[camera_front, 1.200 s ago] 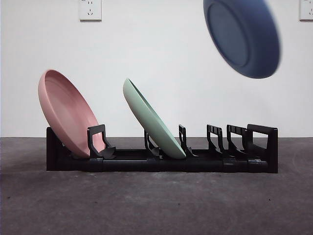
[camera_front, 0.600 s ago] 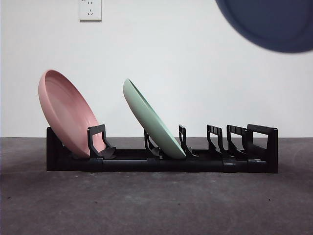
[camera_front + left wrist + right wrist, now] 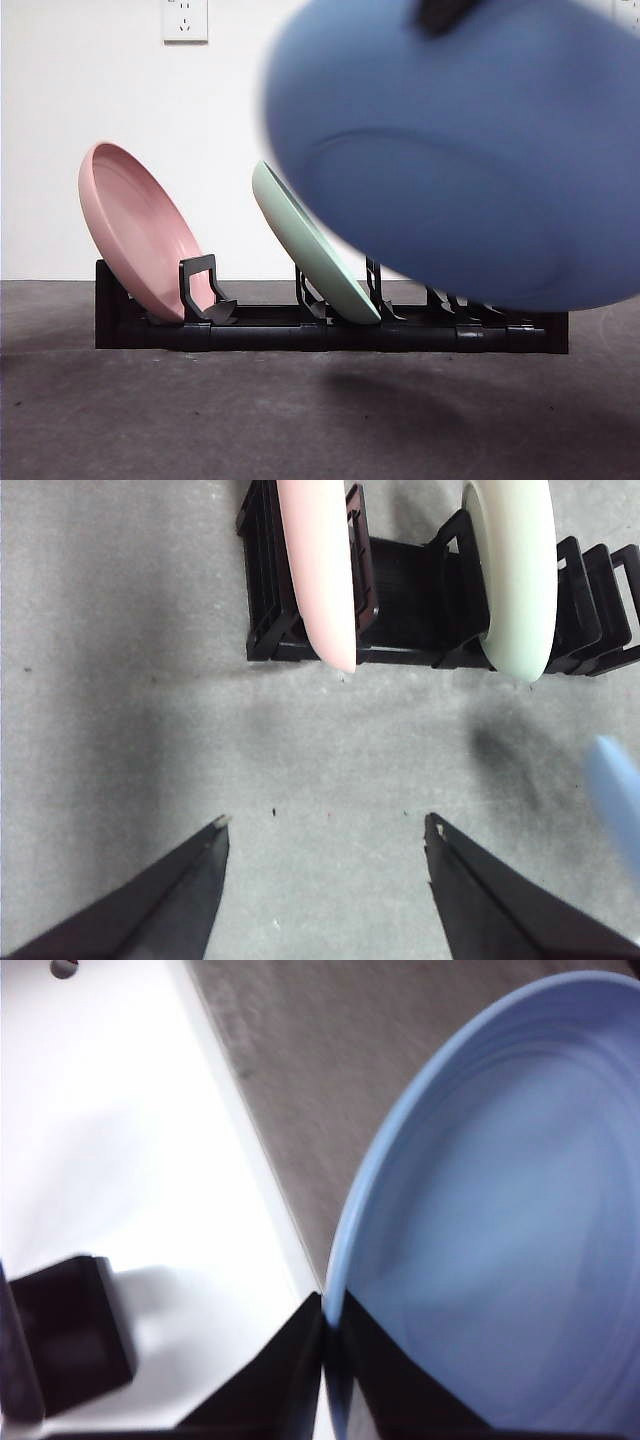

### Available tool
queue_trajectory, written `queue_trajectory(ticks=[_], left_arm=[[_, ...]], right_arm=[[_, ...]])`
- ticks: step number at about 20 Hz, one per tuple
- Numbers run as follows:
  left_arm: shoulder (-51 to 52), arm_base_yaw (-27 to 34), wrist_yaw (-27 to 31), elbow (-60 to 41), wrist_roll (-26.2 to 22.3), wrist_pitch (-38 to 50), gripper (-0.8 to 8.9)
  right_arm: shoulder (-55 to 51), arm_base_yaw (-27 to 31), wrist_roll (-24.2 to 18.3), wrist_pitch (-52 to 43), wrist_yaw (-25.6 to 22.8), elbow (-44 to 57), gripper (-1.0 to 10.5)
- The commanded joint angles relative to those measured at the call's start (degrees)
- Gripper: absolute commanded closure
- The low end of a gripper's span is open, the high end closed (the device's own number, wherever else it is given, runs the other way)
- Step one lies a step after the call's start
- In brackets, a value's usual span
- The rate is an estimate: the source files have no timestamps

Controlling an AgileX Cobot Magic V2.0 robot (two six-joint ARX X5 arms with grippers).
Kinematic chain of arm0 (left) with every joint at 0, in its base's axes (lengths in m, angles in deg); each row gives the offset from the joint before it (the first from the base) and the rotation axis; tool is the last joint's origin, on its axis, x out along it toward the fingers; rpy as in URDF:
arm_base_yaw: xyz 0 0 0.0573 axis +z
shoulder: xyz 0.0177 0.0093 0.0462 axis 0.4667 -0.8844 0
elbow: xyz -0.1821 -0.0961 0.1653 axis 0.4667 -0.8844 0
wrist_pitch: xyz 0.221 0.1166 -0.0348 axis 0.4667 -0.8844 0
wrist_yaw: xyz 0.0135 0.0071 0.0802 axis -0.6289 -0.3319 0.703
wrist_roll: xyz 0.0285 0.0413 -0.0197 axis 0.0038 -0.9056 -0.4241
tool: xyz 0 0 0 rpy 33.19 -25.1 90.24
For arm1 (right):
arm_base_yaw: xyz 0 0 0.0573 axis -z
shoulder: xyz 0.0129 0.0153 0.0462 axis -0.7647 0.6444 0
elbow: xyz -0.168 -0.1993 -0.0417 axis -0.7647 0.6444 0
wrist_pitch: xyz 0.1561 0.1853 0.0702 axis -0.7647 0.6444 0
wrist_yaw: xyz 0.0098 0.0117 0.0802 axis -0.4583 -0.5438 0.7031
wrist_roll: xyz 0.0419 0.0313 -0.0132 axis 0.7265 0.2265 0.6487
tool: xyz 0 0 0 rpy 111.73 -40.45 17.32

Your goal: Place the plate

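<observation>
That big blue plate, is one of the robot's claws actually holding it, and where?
Yes. The right claw is pinched shut on the blue plate at its rim. The left claw is open, holding nothing.

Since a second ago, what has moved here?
The blue plate, pinched at its rim by the right gripper, swung from the top right down toward the camera, now covering the rack's right slots. Pink plate, green plate and open left gripper unchanged.

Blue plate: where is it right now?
The blue plate is off the table, its rim pinched by the right tool. In the front view it looms large and blurred before the rack's right half, beside the green plate.
</observation>
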Motion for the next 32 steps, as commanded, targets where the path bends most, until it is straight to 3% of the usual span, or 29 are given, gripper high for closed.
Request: queue_trajectory(ticks=[1,4,9,18,20,24,26,30,32], left_arm=[[-0.26,-0.04,-0.26,1.4,-0.79,0.24,5.01],[-0.26,-0.04,-0.26,1.4,-0.79,0.24,5.01],[-0.26,-0.04,-0.26,1.4,-0.81,0.26,5.01],[-0.26,-0.04,-0.26,1.4,-0.81,0.31,5.01],[-0.26,-0.04,-0.26,1.4,-0.81,0.31,5.01],[-0.26,-0.04,-0.26,1.4,-0.85,0.35,5.01],[-0.26,-0.04,-0.26,1.4,-0.83,0.35,5.01],[-0.26,-0.04,-0.28,1.4,-0.48,0.61,5.01],[-0.28,-0.09,-0.33,1.4,1.51,0.81,5.01]], right_arm=[[5.53,-2.05,-0.17,-3.52,-1.66,-0.46,9.4],[12.52,-2.03,-2.16,-6.88,-1.9,-0.46,9.4],[21.46,-1.7,-7.65,-11.15,-9.9,-0.46,9.4],[29.57,0.04,-11.63,-20.41,-11.63,-0.46,9.4],[29.9,0.04,-11.63,-20.7,-11.58,-0.46,9.2],[29.88,0.07,-10.78,-19.78,-11.54,-0.48,7.5],[29.66,0.04,-8.68,-17.7,-11.45,-0.9,7.4],[25.24,0.2,-6.23,-10.29,-4.46,-3.69,7.2],[19.5,0.98,-3.28,-8.44,-4.02,-4.13,7.2]])
